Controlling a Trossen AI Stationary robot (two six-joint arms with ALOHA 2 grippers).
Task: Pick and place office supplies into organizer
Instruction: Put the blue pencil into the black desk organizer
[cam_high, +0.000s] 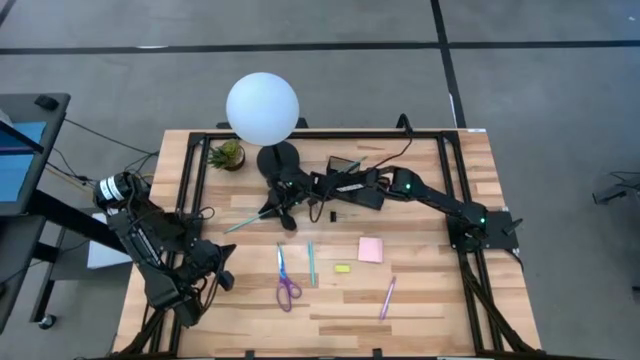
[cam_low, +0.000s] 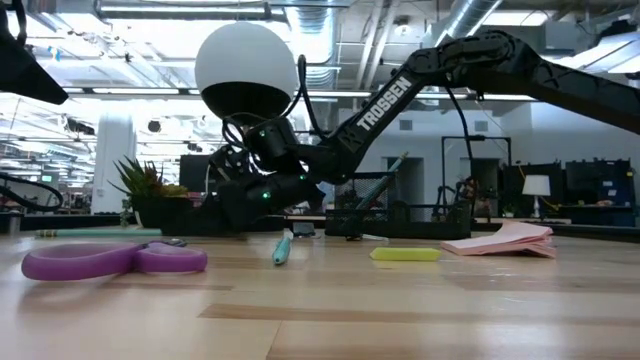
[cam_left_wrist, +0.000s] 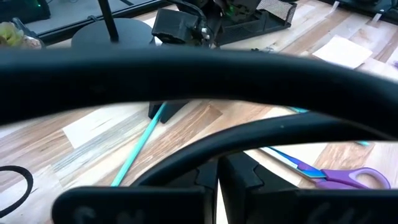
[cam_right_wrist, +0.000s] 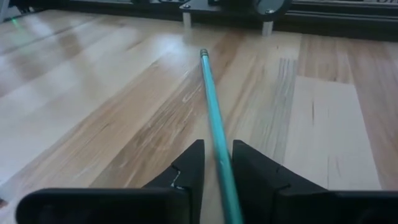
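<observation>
My right arm reaches across the table to the lamp's base, and its gripper (cam_high: 280, 207) (cam_right_wrist: 219, 163) is part open around a thin teal pen (cam_high: 248, 219) (cam_right_wrist: 209, 106). The black organizer (cam_high: 352, 180) sits under that arm. On the near half lie the purple-handled scissors (cam_high: 286, 285), a second teal pen (cam_high: 311, 263), the yellow piece (cam_high: 342, 268), the pink sticky pad (cam_high: 371, 249) and the pink-purple pen (cam_high: 387, 297). A small black clip (cam_high: 333, 215) lies near the organizer. My left gripper (cam_high: 222, 278) (cam_left_wrist: 217, 180) waits shut at the near left. My right gripper has the teal pen near one end (cam_right_wrist: 221, 163) between its two fingers, not yet pinched. The fingers lie along the pen, coming low and slanting from the table's right side. The pen's long free part (cam_right_wrist: 204, 68) points toward the left edge, close over the wood; whether it rests there I cannot tell.
The white globe lamp (cam_high: 262, 108) on its black base (cam_high: 278, 160) stands right behind my right gripper. A small potted plant (cam_high: 228, 154) is at the far left. Black frame rails (cam_high: 190, 180) run along the table's sides. Bare wood lies between the scissors and the near edge.
</observation>
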